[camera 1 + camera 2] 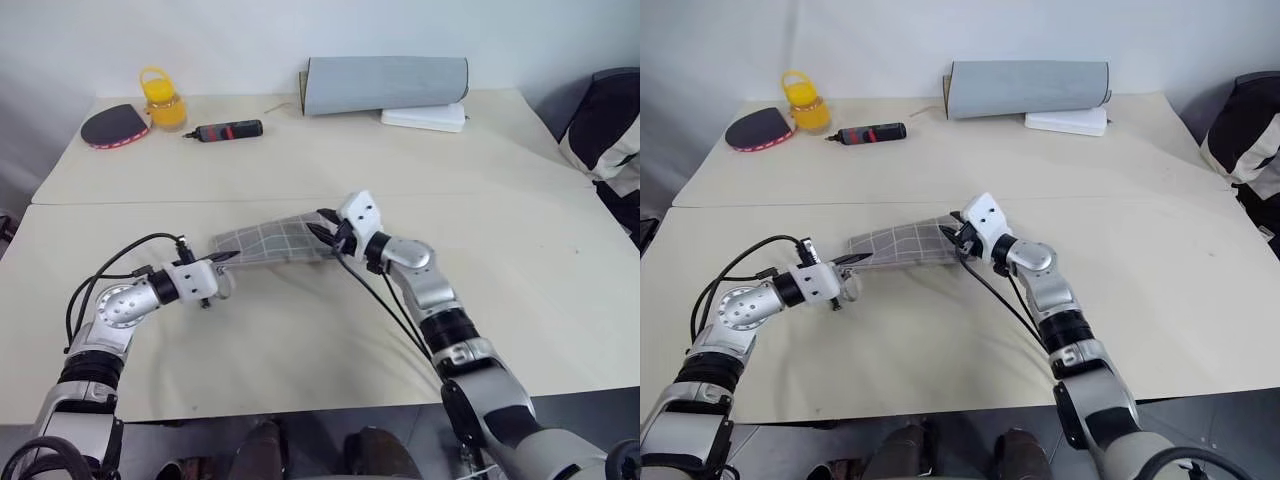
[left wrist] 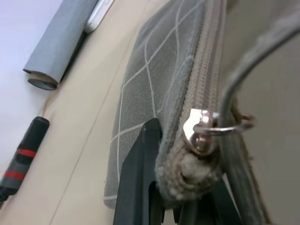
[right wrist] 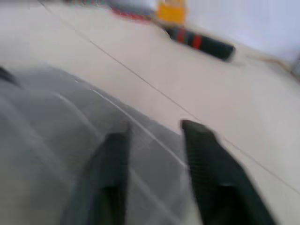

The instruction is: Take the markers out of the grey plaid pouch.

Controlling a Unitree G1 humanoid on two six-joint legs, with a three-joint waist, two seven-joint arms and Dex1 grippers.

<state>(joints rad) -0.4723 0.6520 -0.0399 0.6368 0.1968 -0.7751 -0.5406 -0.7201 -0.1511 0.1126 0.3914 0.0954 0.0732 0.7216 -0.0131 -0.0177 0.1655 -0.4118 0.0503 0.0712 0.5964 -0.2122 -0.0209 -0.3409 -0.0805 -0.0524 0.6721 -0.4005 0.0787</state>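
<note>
Left gripper [image 1: 226,259] jaws clamped on grey plaid pouch [image 1: 272,243] corner; right gripper [image 3: 154,136] jaws parted, empty; no legible writing.

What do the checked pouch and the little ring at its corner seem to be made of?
The pouch looks like soft woven fabric, grey with thin white lines; its fuzzy edge and sagging shape suggest cloth. The ring looks like shiny metal, thin and silvery, probably steel wire, hooked to a glossy zip pull.

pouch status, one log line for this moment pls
grey plaid pouch: on table, zipped | left gripper: shut on pouch's ring-end corner | right gripper: open above pouch | markers: unseen
</note>
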